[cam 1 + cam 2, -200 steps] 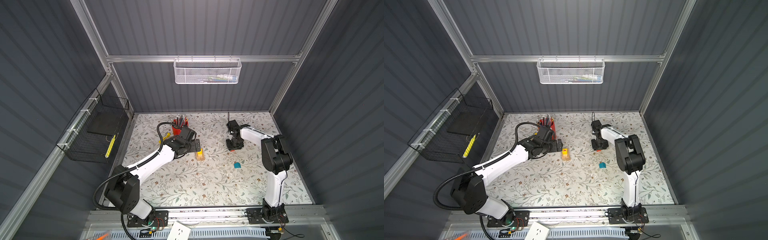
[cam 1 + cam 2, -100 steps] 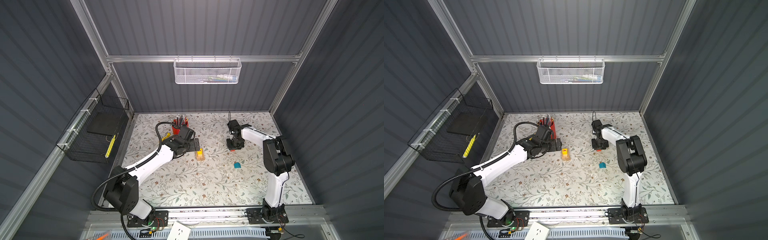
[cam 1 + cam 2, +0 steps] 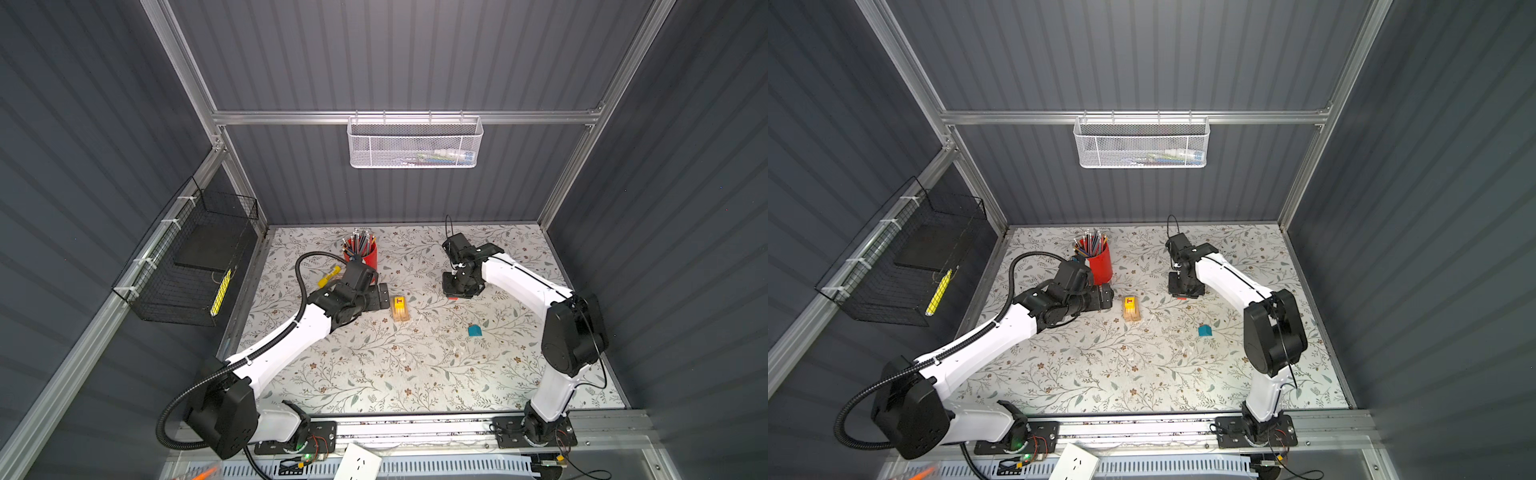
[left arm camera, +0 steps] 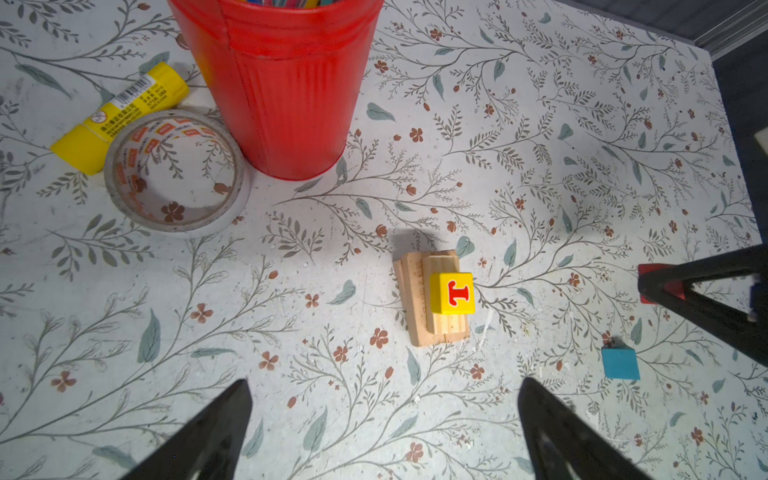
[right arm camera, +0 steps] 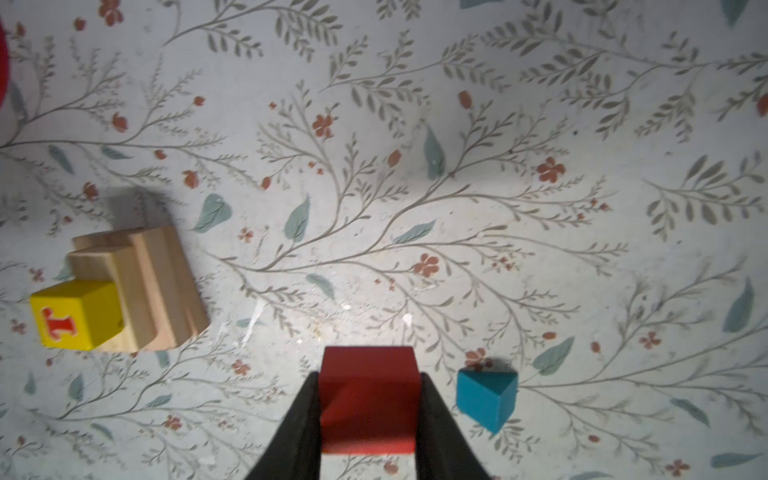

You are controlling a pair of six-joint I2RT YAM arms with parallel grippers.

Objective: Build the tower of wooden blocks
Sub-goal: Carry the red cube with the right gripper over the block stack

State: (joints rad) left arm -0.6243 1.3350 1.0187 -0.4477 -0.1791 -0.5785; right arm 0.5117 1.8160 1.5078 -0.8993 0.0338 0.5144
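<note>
Your right end effector point(image 5: 370, 376) is clenched on the red block point(image 5: 368, 399), lifted clear of the counter point(image 3: 374, 365), right of centre in both top views. The tower point(image 3: 400, 309) stands at centre: staggered planks point(image 4: 415, 299) carrying the yellow block point(image 4: 452, 293) at one end. The left end effector point(image 4: 384, 382) is released and empty, just left of the tower.

Hazards:
- Your grip takes the red block near the fingertips, so it may twist or slip in transit.
- The yellow block offers a small, off-centre landing, and a skewed set-down may push it off.
- The teal block point(image 4: 620, 363) lies near your path.
</note>
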